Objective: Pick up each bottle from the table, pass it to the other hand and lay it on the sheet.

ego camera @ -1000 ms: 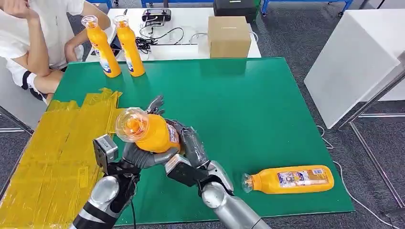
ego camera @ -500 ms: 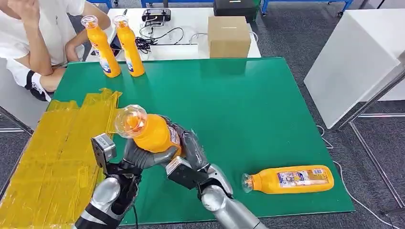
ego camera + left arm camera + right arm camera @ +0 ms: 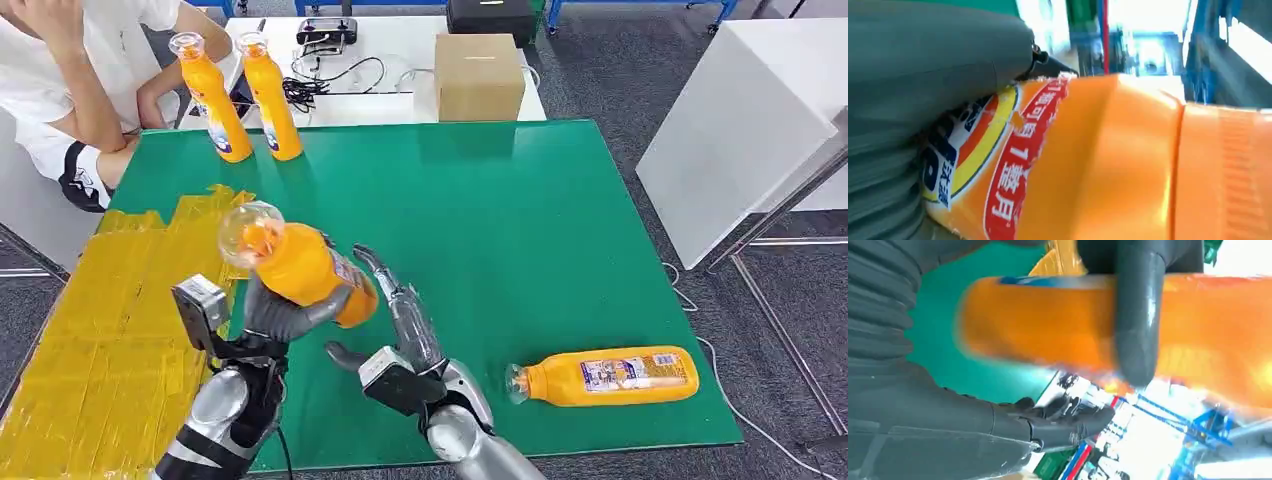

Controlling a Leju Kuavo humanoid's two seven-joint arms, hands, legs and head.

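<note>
While the left hand [image 3: 275, 312] grips the orange bottle [image 3: 295, 268] above the green table's [image 3: 560, 230] near-left part, beside the yellow sheet [image 3: 110, 330], the right hand [image 3: 395, 315] hovers alongside, fingers spread.

Looks like a lab or test room: grey carpet floor [image 3: 620, 70], green-topped desk [image 3: 520, 230], white desk [image 3: 400, 50] with cables [image 3: 330, 85], cardboard box [image 3: 480, 77].

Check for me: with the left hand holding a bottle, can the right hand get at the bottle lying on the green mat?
Probably yes. The right hand is open, and the lying bottle rests on its side on the green mat with bare mat between them.
</note>
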